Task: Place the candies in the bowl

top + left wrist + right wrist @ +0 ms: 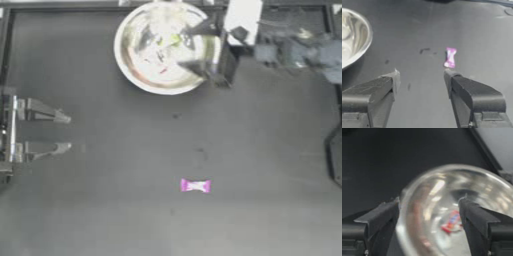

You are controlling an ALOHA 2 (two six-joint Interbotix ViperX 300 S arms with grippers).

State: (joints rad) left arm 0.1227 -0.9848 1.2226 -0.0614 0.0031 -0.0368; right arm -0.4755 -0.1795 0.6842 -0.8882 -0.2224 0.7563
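Observation:
The shiny metal bowl [121,50] stands at the back of the table, left of my right arm. Inside it I make out a yellow-green candy [171,40] and a red-and-white candy [161,68]; the red-and-white candy [451,222] also shows in the right wrist view. My right gripper [204,50] hovers open over the bowl's right side, holding nothing. A magenta candy [195,185] lies alone on the table toward the front. My left gripper [64,133] is parked open at the left edge, and the magenta candy [450,58] lies well to the right of its fingertips.
The right arm [294,52] stretches in from the back right corner. A dark object [336,155] sits at the table's right edge. The table's raised border [67,6] runs along the back, close behind the bowl.

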